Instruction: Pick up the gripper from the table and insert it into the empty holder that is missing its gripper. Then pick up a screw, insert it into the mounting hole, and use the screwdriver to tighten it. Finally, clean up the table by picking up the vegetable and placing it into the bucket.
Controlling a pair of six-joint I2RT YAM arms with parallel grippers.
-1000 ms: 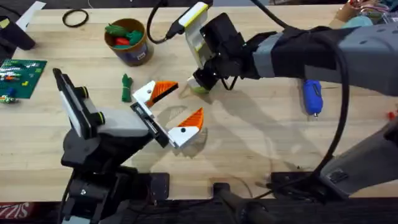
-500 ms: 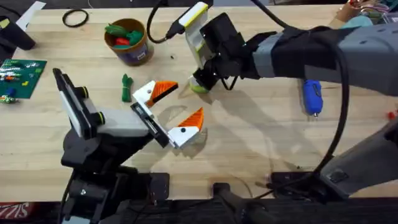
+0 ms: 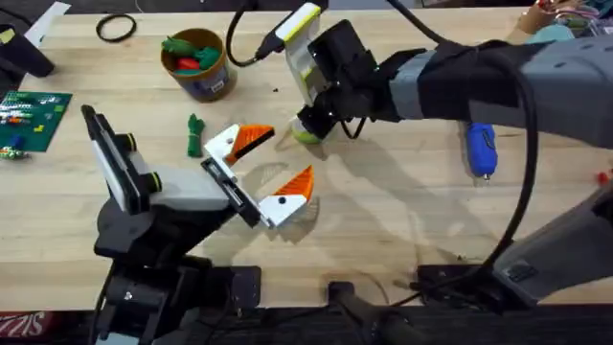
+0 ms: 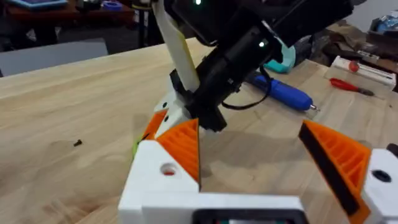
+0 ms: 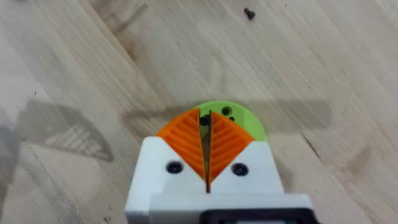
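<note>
writing unreadable on bucket (image 3: 198, 67); screwdriver (image 3: 480, 149) unmarked.

Right hand (image 3: 308, 134) blocks the centre; bare table (image 3: 383, 220) free beside it

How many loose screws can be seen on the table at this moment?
1 that I can see: a small dark screw on the table between the bucket and the right gripper. Others may be hidden under the arms.

Left claw (image 3: 266, 170): white body, orange ribbed pads, dark screw holes; black arm wearing yellow-marked joints. Right claw (image 5: 207, 146): matching white and orange, grey-black arm trailing black cables.
</note>
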